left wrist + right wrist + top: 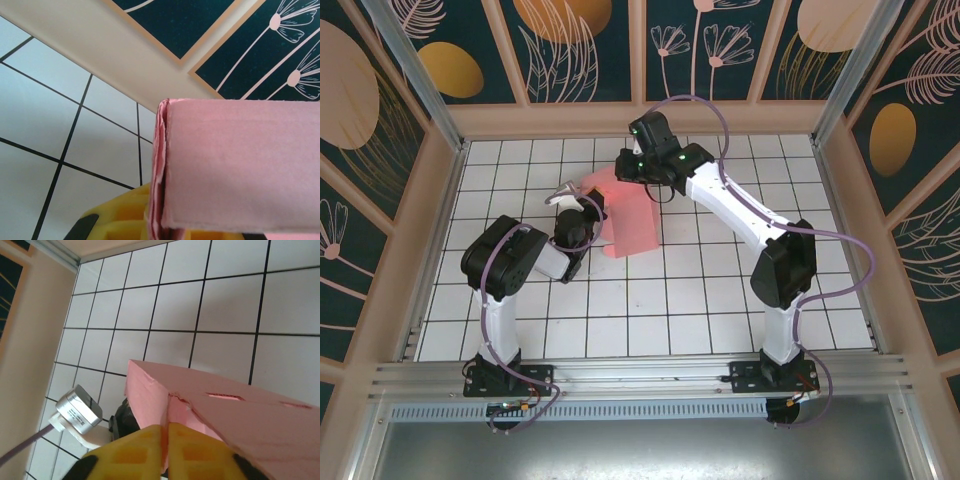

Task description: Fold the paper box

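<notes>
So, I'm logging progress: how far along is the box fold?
Done: the box is no flat sheet; its walls meet at a folded corner, seen from the right wrist. In hand: the right pincer is still closing at that corner, and the left pincer is close by, shut on the card. Left: the slots sit empty, so tucking tabs and closing probably remain.
</notes>
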### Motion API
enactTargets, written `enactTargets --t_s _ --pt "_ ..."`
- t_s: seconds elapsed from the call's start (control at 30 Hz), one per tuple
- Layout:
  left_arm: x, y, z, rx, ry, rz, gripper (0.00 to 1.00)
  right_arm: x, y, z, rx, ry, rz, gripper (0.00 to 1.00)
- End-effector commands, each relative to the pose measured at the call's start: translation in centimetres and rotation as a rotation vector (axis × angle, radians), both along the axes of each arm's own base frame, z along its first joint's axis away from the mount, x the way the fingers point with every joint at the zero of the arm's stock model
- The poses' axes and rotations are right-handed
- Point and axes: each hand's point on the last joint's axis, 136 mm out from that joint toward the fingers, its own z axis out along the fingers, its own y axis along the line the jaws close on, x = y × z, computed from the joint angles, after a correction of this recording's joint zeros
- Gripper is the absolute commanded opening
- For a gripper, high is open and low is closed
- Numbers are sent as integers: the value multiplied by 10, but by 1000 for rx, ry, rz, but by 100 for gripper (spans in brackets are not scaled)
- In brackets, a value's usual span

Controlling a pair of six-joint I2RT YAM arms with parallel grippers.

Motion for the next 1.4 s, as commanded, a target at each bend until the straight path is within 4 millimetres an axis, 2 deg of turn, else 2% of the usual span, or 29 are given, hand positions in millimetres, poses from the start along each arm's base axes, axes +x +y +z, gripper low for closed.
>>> enactTargets --t_s 0.0,0.07,0.13,0.2,0.23,0.3,0.33,0.37,0.47,0.5,0.57,0.67,0.73,0.8,0.93,1.03,1.13,1.23,1.3,1.37 --pt "-1 4 12 7 -40 15 0 0 4 6 9 -1 -9 3" --pt "-1 4 13 6 -41 14 0 0 3 6 9 0 -16 6" --pt "-1 4 14 7 -42 17 0 0 3 6 12 5 -25 23" --pt "-1 4 13 8 -40 17 0 0 4 5 14 8 -20 26" --pt "-1 4 13 7 -39 17 0 0 5 5 16 11 -16 25" --pt "-1 4 13 8 -38 15 0 -2 6 4 23 16 -6 17" --pt "-1 5 13 10 -39 16 0 -2 7 3 27 17 -6 6" --pt "-2 5 12 12 -36 18 0 -2 7 3 27 17 -9 0" --pt "-2 6 12 15 -34 21 0 -2 6 5 27 9 -13 0" --pt "-2 6 12 15 -35 22 0 -1 4 8 29 -1 -17 4" --pt "-2 6 12 17 -33 23 0 -2 3 17 40 -33 -13 22" --pt "-3 6 11 16 -23 20 0 -5 -5 43 60 -117 -8 44" --pt "-4 5 8 26 -6 13 0 -8 -14 61 73 -180 -16 54" --pt "-5 3 6 46 10 -3 0 -11 -29 77 85 -236 -35 58" --pt "-10 -4 5 90 50 -59 0 -15 -73 99 116 -345 -76 59" --pt "-15 -16 3 114 81 -133 0 -17 -103 106 131 -403 -89 59" --pt "-18 -32 3 128 115 -231 0 -8 -146 96 159 -380 -112 59" --pt "-20 -47 10 104 108 -310 0 -1 -175 75 190 -334 -80 55" --pt "-21 -57 14 84 108 -364 0 0 -180 63 207 -299 -25 53" --pt "-21 -64 18 68 106 -394 0 -2 -174 53 199 -279 42 51"
